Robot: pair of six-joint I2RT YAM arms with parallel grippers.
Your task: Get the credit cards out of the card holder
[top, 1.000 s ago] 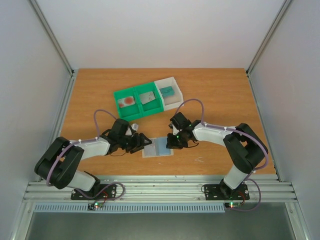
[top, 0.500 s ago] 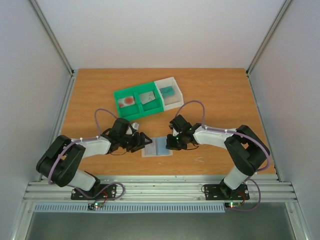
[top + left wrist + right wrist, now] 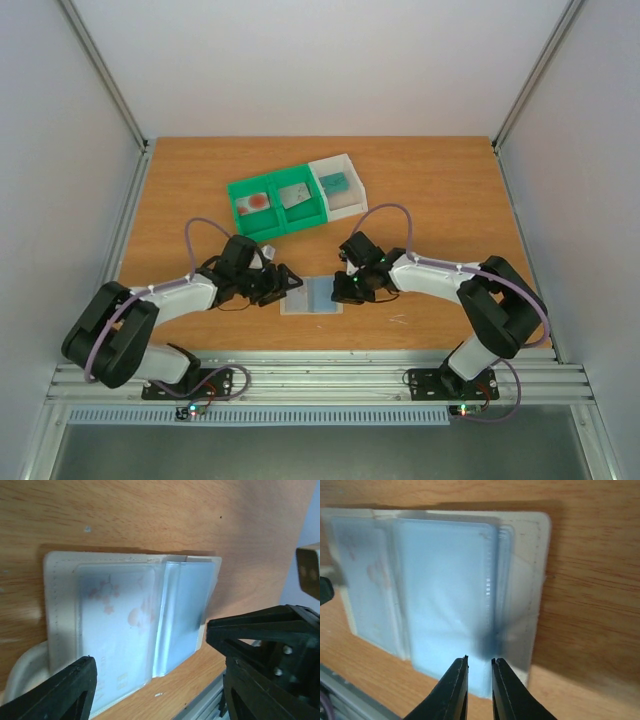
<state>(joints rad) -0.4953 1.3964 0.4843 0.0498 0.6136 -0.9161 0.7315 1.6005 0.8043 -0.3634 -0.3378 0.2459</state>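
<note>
The card holder (image 3: 312, 297) lies open and flat on the table between my grippers. Its beige edge shows in the left wrist view (image 3: 59, 605) and the right wrist view (image 3: 540, 580). One clear sleeve holds a pale card with pink flowers (image 3: 115, 625). The other holds a light blue card (image 3: 445, 590). My left gripper (image 3: 284, 284) is open wide, its jaws spanning the holder's left end (image 3: 147, 646). My right gripper (image 3: 346, 290) sits just over the blue card's near edge (image 3: 479, 661). Its jaws are a narrow gap apart with nothing between them.
A green two-compartment tray (image 3: 236, 190) at the back holds a white card with a red circle (image 3: 255, 202) and a grey card (image 3: 295, 195). A white tray (image 3: 350, 170) beside it holds a teal card (image 3: 334, 183). The table's front rail is close below the holder.
My right gripper has slid a little down and left, over the holder's right half. The left arm has stretched slightly, its gripper staying at the holder's left end.
</note>
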